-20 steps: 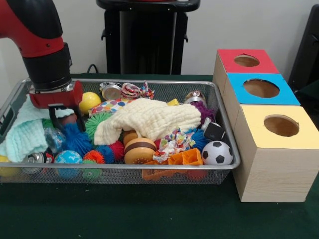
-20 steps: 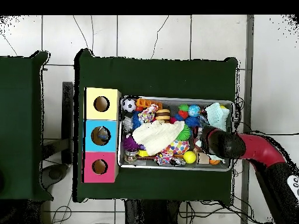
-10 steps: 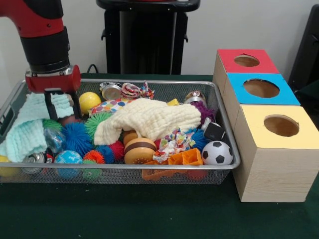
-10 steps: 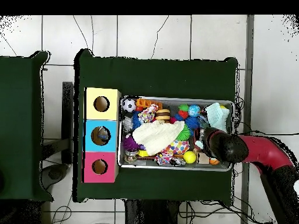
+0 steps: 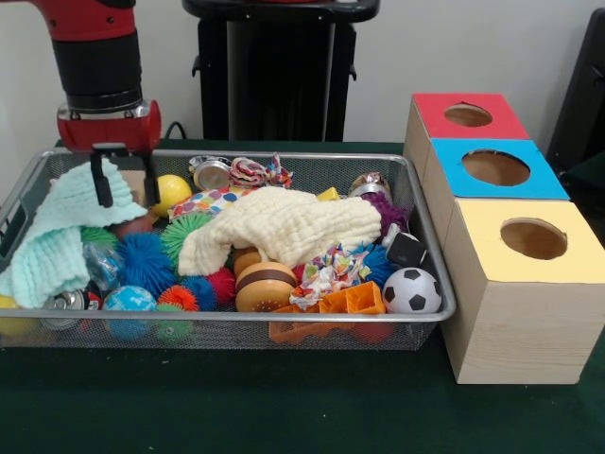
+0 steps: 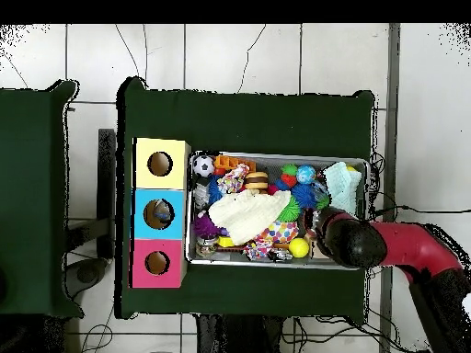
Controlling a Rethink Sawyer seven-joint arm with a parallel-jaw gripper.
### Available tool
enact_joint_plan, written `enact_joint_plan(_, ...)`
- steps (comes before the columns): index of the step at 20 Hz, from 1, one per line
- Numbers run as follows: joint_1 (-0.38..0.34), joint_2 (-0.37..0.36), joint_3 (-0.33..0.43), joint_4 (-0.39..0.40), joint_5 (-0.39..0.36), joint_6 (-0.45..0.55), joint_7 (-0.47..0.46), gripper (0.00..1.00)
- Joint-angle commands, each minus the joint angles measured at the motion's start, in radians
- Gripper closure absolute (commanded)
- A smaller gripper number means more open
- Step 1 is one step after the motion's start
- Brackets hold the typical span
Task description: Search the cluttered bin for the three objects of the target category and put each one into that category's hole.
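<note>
the search step is being worked, by the look of it, with nothing yet being carried. the gripper [image 5: 124, 181] is being held at the upper left of the front view, above the left end of the wire bin [image 5: 430, 284], its two dark fingers [image 5: 98, 182] being kept spread apart with only air between them; nothing is being pinched. the arm [image 5: 99, 57] is being raised, hanging down from the top left corner of the frame, wrist vertical, fingers pointed at the clutter. in the overhead view the gripper's tips are being hidden under the arm's dark wrist at the lower right of the bin, so the jaw state is being read from the front view alone.

the target category is not being given away by anything seen, so the wanted things are only being guessed at: just below and beside the fingers a yellow ball [image 5: 170, 193], a mint knitted cloth [image 5: 59, 238] and a blue spiky ball [image 5: 146, 262] are lying close together. the red, blue and yellow boxes [image 5: 501, 236] are standing at the right of the frame, just beside the bin, each hole open on top.

the next move is probably calling for a careful descent onto one object, with the cloth being kept clear of the fingers, since a snag there is being risked.
</note>
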Motion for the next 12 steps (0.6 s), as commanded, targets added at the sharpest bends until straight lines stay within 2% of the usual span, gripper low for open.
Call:
enact_joint_plan(1,0.038,0.006,-0.079,0.064,-0.03,-0.103,0.102,0.0)
enact_joint_plan(8,0.062,0.011,-0.128,0.056,-0.016,-0.134,0.099,0.0)
enact_joint_plan(12,0.07,0.008,-0.151,0.06,0.009,-0.118,0.101,0.0)
